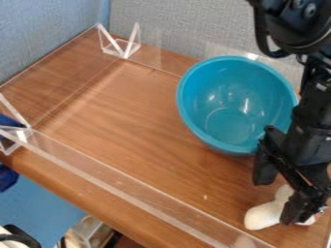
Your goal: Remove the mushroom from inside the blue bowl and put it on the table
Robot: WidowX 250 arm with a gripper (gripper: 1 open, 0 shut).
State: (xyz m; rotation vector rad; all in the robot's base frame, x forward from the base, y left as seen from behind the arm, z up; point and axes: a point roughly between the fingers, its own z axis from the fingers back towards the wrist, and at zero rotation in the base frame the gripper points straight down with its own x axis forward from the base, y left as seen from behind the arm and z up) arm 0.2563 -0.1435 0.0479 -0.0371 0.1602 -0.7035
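Observation:
The mushroom (264,217) lies on its side on the table (116,107) near the front right edge. Only its cream-white stem shows; the cap end is behind a dark finger. My gripper (291,192) stands just above and right of it, its black jaws spread apart, with one finger still close against the mushroom. The blue bowl (233,102) sits tipped just behind and left of the gripper, and its inside shows nothing in it.
Low clear acrylic walls (130,184) run along the table's front and left edges, with triangular clear brackets (126,44) at the far corner. The arm's black body (297,24) hangs over the back right. A blue fabric wall stands behind.

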